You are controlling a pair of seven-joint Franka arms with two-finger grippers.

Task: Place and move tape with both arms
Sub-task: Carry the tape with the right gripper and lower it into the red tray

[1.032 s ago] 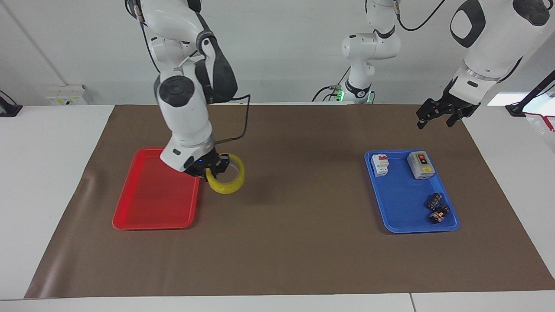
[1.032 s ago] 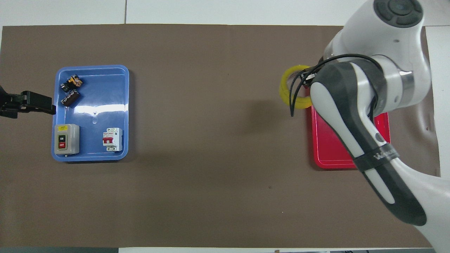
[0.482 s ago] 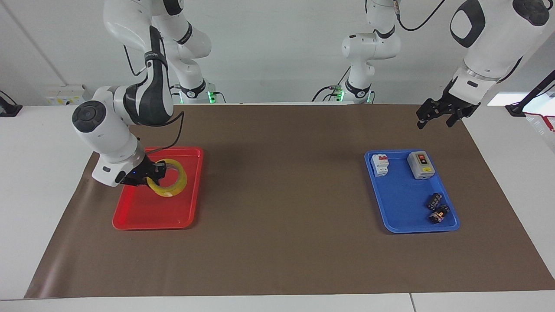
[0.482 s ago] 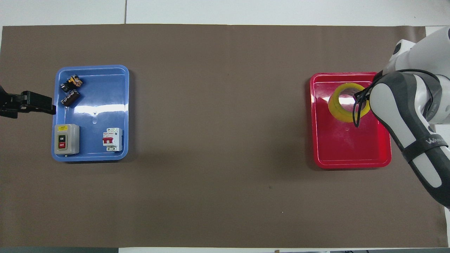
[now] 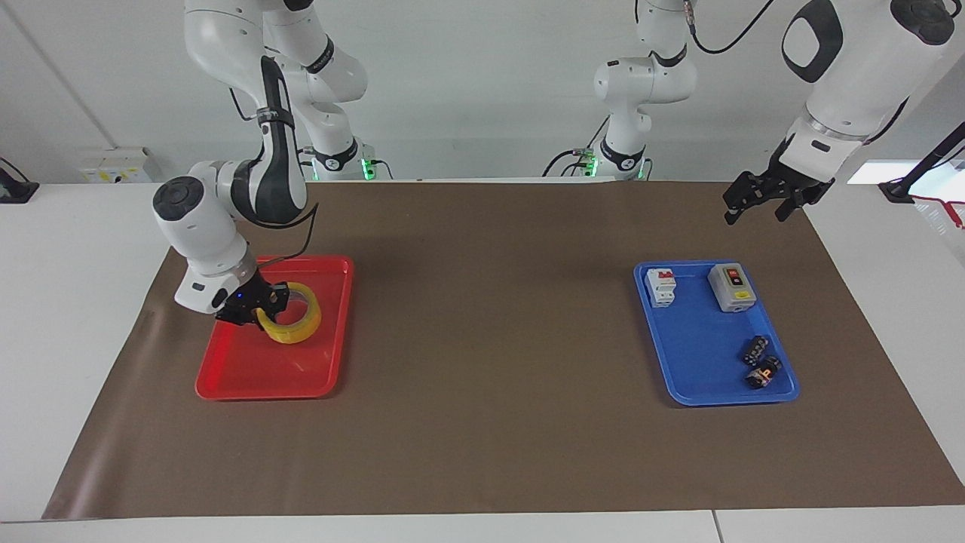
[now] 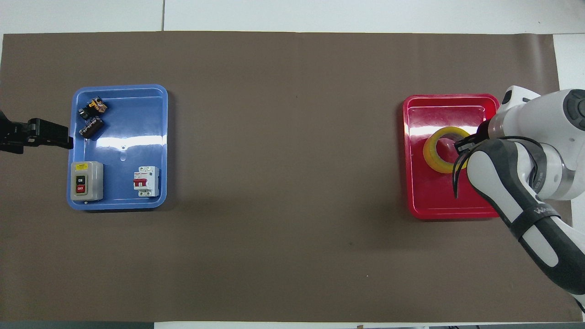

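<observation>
Tape point(image 5: 292, 323) sits low in the red tray point(image 5: 249, 373), at the right arm's end of the table, and the right gripper point(image 5: 260, 308) has its fingers clamped across the ring's wall, one inside the hole and one outside. In the overhead view the yellow roll point(image 6: 438, 157) lies around the middle of the tray point(image 6: 438, 201); whether it rests on the tray floor or hangs just above it cannot be told. The left gripper point(image 5: 758, 197) waits in the air with its fingers spread, over the brown mat point(image 5: 490, 302) about midway along the table's edge at the left arm's end. Beside it, the blue tray point(image 5: 697, 354) carries a grey switch box point(image 5: 731, 287), a white breaker point(image 5: 661, 287) and two small dark parts point(image 5: 760, 361).
</observation>
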